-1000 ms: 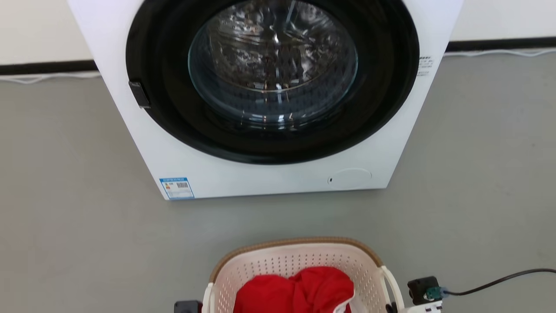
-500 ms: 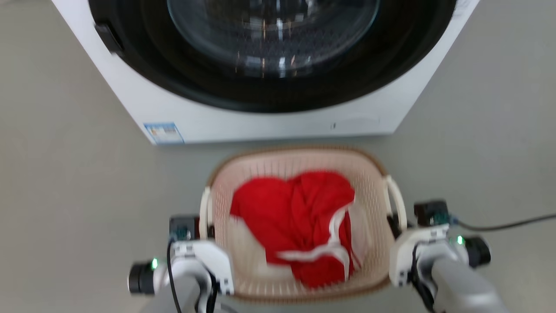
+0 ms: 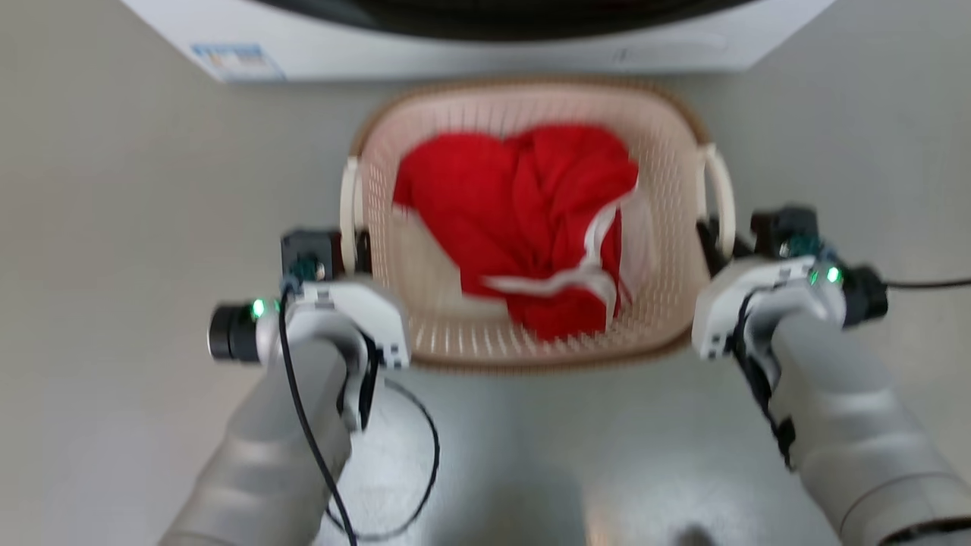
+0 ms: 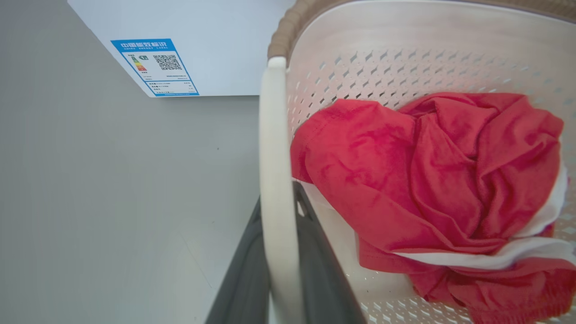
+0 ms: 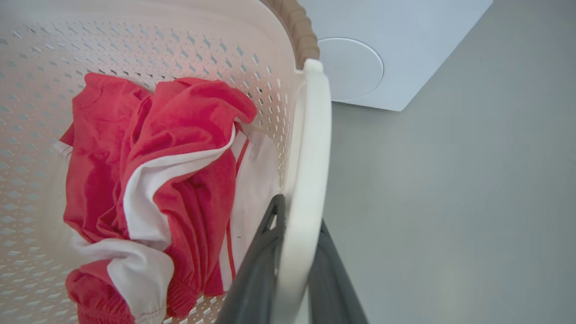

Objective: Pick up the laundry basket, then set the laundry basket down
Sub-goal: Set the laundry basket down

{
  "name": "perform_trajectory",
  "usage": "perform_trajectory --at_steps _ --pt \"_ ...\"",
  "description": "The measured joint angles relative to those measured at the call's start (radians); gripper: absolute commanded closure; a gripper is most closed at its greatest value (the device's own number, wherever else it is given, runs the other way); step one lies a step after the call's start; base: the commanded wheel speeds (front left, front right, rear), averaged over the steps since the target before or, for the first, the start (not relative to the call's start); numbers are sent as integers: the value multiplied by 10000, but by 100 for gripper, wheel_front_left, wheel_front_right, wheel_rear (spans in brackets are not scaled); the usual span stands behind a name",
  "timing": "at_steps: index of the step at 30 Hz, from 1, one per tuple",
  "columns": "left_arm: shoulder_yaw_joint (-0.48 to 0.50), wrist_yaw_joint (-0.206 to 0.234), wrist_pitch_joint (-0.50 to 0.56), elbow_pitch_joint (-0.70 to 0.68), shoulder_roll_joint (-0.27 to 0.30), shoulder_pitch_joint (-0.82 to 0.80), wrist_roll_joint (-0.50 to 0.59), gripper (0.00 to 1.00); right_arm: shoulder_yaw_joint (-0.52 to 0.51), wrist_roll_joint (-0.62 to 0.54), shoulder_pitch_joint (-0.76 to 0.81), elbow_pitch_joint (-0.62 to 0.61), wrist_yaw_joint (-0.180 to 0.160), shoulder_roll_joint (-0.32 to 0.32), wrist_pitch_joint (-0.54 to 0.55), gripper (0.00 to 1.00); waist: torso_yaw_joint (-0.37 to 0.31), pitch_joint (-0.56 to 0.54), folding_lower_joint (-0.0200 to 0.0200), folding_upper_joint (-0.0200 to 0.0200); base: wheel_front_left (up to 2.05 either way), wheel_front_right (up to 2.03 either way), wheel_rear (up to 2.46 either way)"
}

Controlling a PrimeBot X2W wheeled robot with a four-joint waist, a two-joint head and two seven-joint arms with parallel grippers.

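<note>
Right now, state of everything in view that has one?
Laundry basket: loaded, gripped at both handles; lifted or not, cannot tell.
Clothes: crumpled inside the basket.
Left gripper: shut on the left handle.
Right gripper: shut on the right handle.
Washing machine: door cut off by the frame, cannot tell.

The head camera looks steeply down onto the laundry basket. Each wrist camera sits close along one loop handle, facing the washing machine. All views share the red garment.

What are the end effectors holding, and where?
The basket: left end effector clamps its left handle, right end effector its right handle.
</note>
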Motion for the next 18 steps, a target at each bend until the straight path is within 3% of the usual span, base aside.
perform_trajectory --at_steps 9,18 --pt "639 -178 -2 -157 -109 -833 731 100 -1214 -1260 -489 -702 0 -36 -52 100 218 1792 0 0 0 0 0" --pt "899 -433 -6 -430 -125 -850 855 100 -1490 -1592 -478 -1183 0 -44 -52 100 346 2445 0 0 0 0 0"
